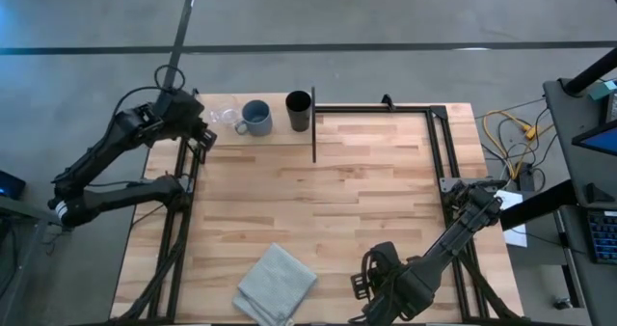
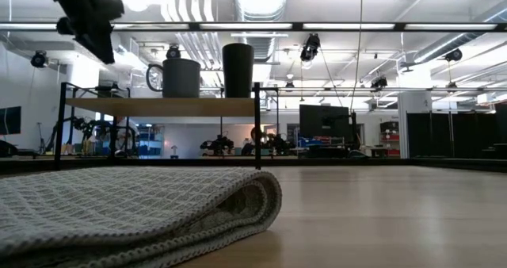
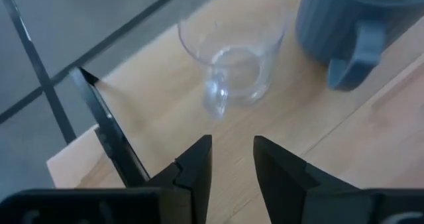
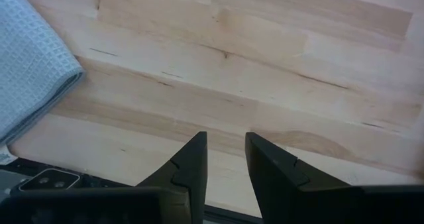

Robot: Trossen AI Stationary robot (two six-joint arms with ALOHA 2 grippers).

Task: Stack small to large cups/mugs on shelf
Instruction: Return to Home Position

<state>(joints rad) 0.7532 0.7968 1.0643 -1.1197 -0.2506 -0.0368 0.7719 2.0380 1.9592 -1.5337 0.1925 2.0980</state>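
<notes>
Three cups stand in a row on the pale wooden shelf (image 1: 275, 133) at the table's far left: a small clear glass cup (image 1: 224, 114) (image 3: 228, 65), a blue-grey handled mug (image 1: 255, 117) (image 3: 351, 25), and a taller black cup (image 1: 299, 111) (image 2: 238, 70). Each rests on its base, none inside another. My left gripper (image 1: 204, 131) (image 3: 232, 164) is open, just short of the glass cup on its left side and raised above the shelf, touching nothing. My right gripper (image 1: 369, 280) (image 4: 225, 161) hangs open over the bare tabletop near the front edge.
A folded grey waffle cloth (image 1: 277, 283) (image 2: 135, 208) lies near the front edge, left of my right gripper. Thin black uprights (image 1: 313, 123) (image 3: 106, 131) stand at the shelf's ends. A black metal frame (image 1: 439, 143) runs along the table's far and right edges.
</notes>
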